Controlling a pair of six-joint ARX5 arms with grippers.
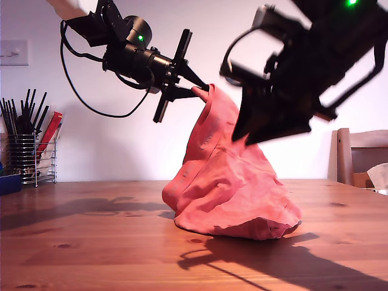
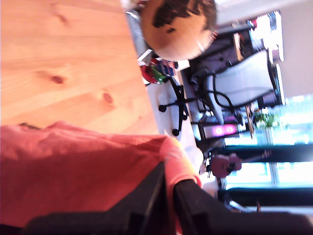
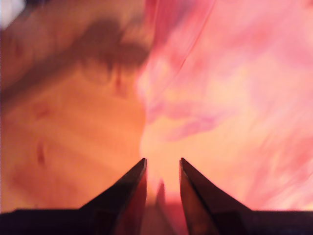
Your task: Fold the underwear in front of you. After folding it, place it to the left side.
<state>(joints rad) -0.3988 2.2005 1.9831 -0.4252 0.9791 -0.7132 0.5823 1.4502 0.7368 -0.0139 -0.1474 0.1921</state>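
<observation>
The coral-red underwear (image 1: 230,188) stands in a crumpled heap on the wooden table (image 1: 91,242), with one edge pulled up to a peak. My first gripper (image 1: 199,90) is shut on that raised hem, which shows pinched between the jaws in the first wrist view (image 2: 168,181) with the underwear (image 2: 73,166) hanging below it. My second gripper (image 1: 245,136) hovers blurred against the cloth's side towards the exterior view's right. In the second wrist view its fingertips stand slightly apart (image 3: 161,164). Pink fabric (image 3: 234,88) lies just beyond them, nothing clearly pinched.
A wire holder (image 1: 27,151) with black utensils and a flat red item stands at the exterior view's left, beside a blue object (image 1: 9,182). A wooden chair (image 1: 361,154) is at that view's right. A person's hand (image 1: 66,7) shows by the first arm. A globe (image 2: 178,27) sits past the table edge.
</observation>
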